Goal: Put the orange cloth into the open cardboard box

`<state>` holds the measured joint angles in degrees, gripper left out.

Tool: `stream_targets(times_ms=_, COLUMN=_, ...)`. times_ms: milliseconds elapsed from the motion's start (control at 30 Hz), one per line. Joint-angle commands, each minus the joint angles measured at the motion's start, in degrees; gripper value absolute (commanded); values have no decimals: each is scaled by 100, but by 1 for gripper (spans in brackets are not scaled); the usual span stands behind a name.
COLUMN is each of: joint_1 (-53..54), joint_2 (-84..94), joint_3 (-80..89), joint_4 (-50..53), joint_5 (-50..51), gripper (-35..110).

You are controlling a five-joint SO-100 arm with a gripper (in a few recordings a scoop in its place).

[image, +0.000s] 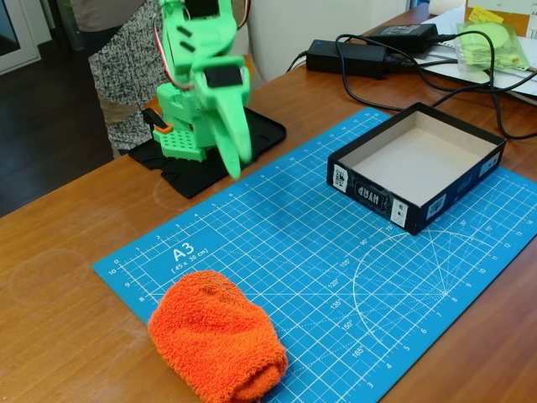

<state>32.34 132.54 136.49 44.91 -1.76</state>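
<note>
One orange cloth (216, 346), fluffy lumpy bundle on mat; claw (234, 155) state unclear.

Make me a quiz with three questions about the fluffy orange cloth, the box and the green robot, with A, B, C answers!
1. Where is the orange cloth?
A. inside the box
B. on the blue mat
C. in the fingers

2. What colour is the open cardboard box inside?
A. beige
B. red
C. green

3. What is in the box?
A. a cloth
B. cables
C. nothing

Answers: 1 B, it lies at the mat's near corner. 2 A, plain beige shows within dark walls. 3 C, its floor is bare.
</note>
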Motion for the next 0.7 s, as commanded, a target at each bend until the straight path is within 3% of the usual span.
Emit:
stream_targets(times_ms=0, joint_1=580, joint_2=-2373, joint_3=-1468, joint_4=44, joint_5=-88, gripper=35)
stream_targets(times_ms=133, joint_1=976, joint_2=-4315, joint_3=-3173, joint_4=773, joint_5=-229, gripper=36)
stream_targets(times_ms=500, joint_1=694, joint_2=-6293, joint_3=-4816, joint_4=853, joint_5=70, gripper=36)
stream_targets(times_ms=567, joint_1=659, joint_2=-6847, joint_3=-5344, joint_4=1055, joint_5=70, gripper=25)
stream_targets(times_ms=633, joint_1=659, joint_2=-7154, joint_3=-5810, joint_4=1371, joint_5=158, gripper=1)
stream_targets(times_ms=667, joint_1=677, joint_2=-7181, joint_3=-5941, joint_4=1512, joint_5=158, gripper=0)
